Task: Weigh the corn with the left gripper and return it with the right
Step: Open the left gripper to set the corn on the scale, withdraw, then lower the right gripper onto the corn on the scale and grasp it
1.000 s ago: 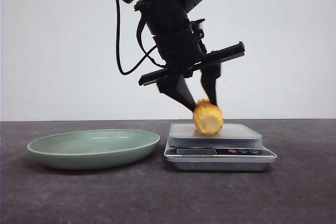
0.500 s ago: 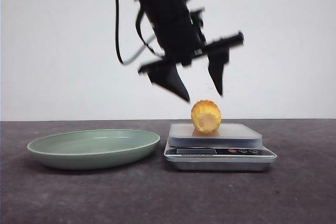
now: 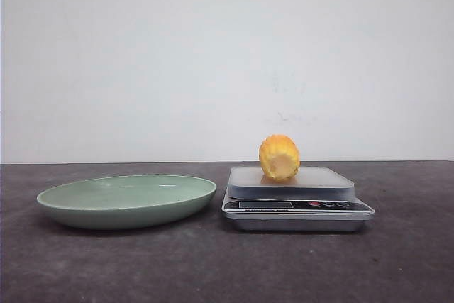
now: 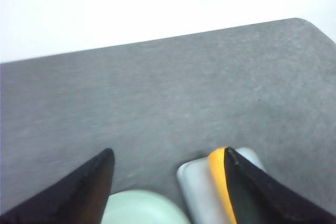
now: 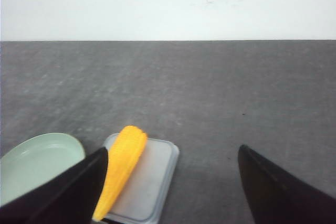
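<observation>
The yellow-orange corn (image 3: 279, 157) lies alone on the platform of the silver kitchen scale (image 3: 296, 206), right of the green plate (image 3: 126, 199). Neither arm shows in the front view. In the left wrist view my left gripper (image 4: 167, 153) is open and empty, high above the table; the corn (image 4: 219, 179) shows as a yellow strip beside one finger, on the scale (image 4: 197, 190). In the right wrist view my right gripper (image 5: 173, 150) is open and empty, with the corn (image 5: 123, 167) on the scale (image 5: 147, 179) between its fingers and far below.
The dark grey table (image 3: 227, 267) ends at a white wall behind. The plate's edge shows in the left wrist view (image 4: 142, 211) and in the right wrist view (image 5: 37, 161).
My left gripper let go of the corn on the scale, opened, rose and left the front view. The corn stays on the platform.
</observation>
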